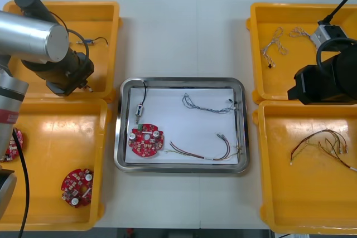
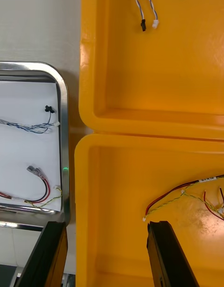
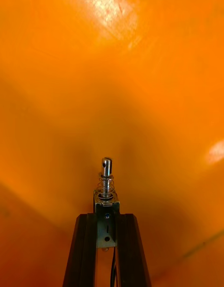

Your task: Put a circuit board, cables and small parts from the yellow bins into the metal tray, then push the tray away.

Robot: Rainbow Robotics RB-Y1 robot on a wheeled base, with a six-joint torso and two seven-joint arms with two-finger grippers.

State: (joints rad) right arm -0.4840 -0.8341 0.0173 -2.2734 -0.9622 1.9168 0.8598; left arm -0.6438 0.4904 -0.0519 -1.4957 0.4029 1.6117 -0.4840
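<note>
Small metal part (image 3: 106, 193), nipped in left pincer (image 3: 106, 218), over far-left yellow bin (image 1: 103, 23), right pincer (image 2: 105, 226) spread, empty

- Table (image 1: 178, 32): light; a seam (image 1: 196, 37) runs from its far edge to the tray.
- Tray (image 1: 181, 169): at the table's middle, between the two pairs of bins and just beside each pair.
- Far left bin (image 1: 100, 20) and near left bin (image 1: 61, 132): end to end along the left side, rims meeting.
- Far right bin (image 1: 268, 82) and near right bin (image 1: 290, 204): end to end along the right side, rims meeting.
</note>
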